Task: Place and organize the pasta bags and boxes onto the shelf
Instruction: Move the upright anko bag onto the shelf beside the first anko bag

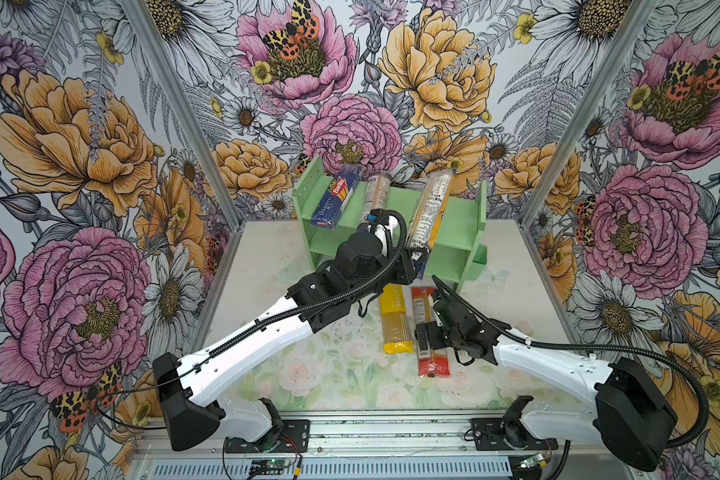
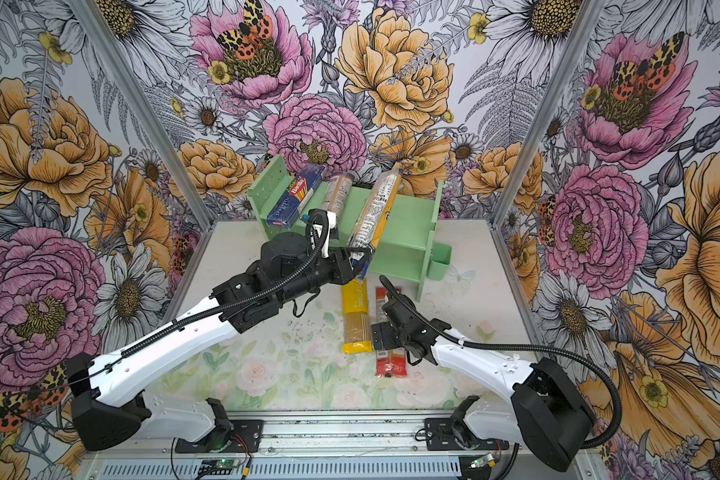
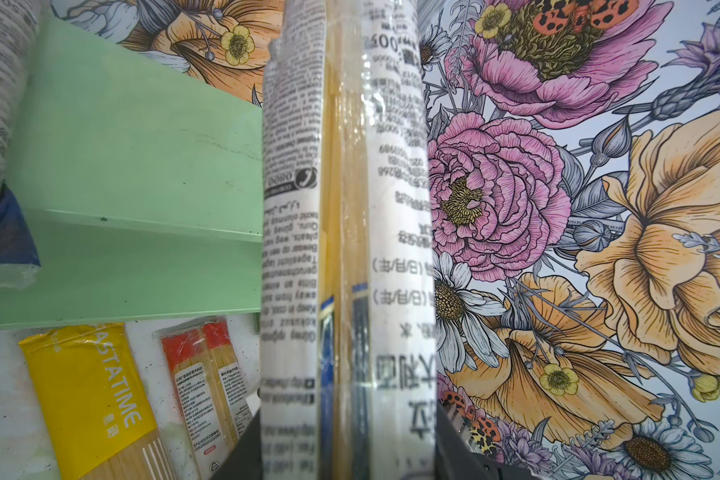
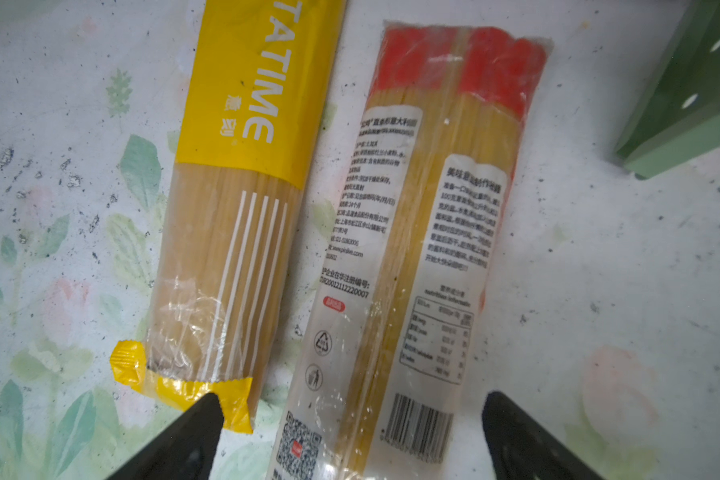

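The mint-green shelf (image 1: 454, 226) (image 2: 404, 224) stands at the back of the table. On its top tier a dark blue Barilla box (image 1: 335, 197) and a clear bag (image 1: 375, 195) lie slanted, ends overhanging. My left gripper (image 1: 417, 259) (image 3: 348, 453) is shut on the navy end of a second clear bag (image 1: 429, 208) (image 3: 346, 208), which tilts up across the top tier. The yellow bag (image 1: 395, 320) (image 4: 233, 208) and the red-ended bag (image 1: 427, 316) (image 4: 425, 232) lie side by side on the table. My right gripper (image 1: 429, 336) (image 4: 350, 415) hovers open, its fingers straddling the red-ended bag's middle.
A small green bin (image 1: 479, 253) hangs on the shelf's right side. The shelf's right panel (image 4: 691, 95) stands close beside the red-ended bag. Flowered walls close in the table on three sides. A metal rail (image 1: 371, 432) runs along the front edge.
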